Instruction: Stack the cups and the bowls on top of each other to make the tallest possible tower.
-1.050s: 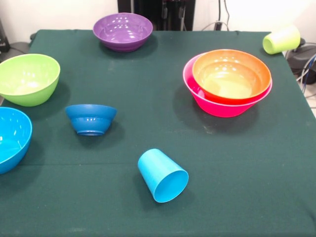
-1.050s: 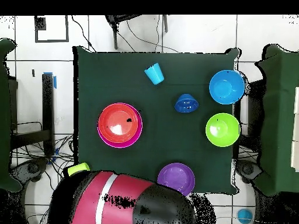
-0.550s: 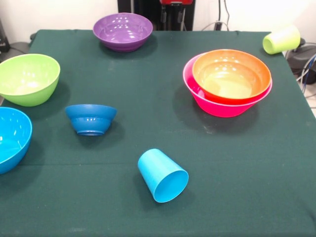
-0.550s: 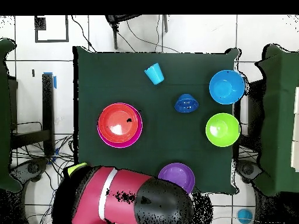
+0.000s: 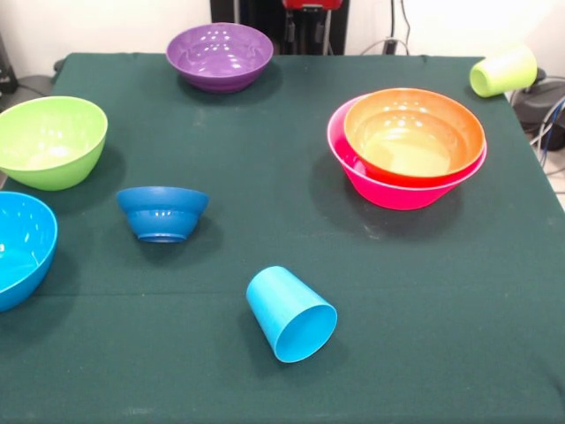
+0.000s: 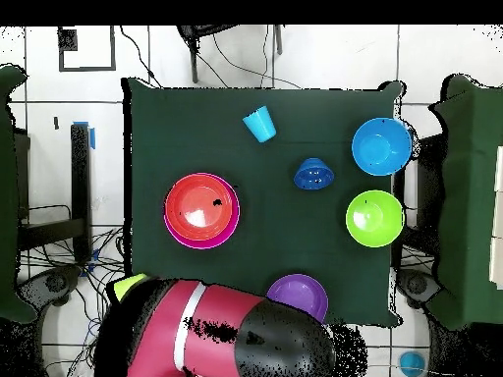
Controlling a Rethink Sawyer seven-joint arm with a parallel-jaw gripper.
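Observation:
An orange bowl (image 5: 413, 132) (image 6: 201, 204) sits nested in the large pink bowl (image 5: 388, 191) (image 6: 196, 242); this pair is the tower. Standing apart and upright are a purple bowl (image 5: 219, 55) (image 6: 297, 296), a lime green bowl (image 5: 48, 140) (image 6: 374, 217), a sky blue bowl (image 5: 18, 247) (image 6: 381, 146) and a small dark blue bowl (image 5: 162, 212) (image 6: 313, 175). The sky blue cup (image 5: 290, 314) (image 6: 259, 125) lies on its side. The yellow-green cup (image 5: 503, 71) (image 6: 128, 286) lies tipped at a table corner. The red and black arm (image 6: 221, 339) shows, beside the purple bowl; its gripper is partly in view.
The table is covered with a dark green cloth (image 5: 265, 168) (image 6: 265, 245). The sky blue and lime green bowls stand close to one table edge. Cables (image 5: 547, 115) run beside the corner with the yellow-green cup. A red part of the arm (image 5: 305, 3) peeks in at the front view's top.
In the overhead view the arm has barely moved at the table's edge, beside the purple bowl. The bowls and cups have not moved.

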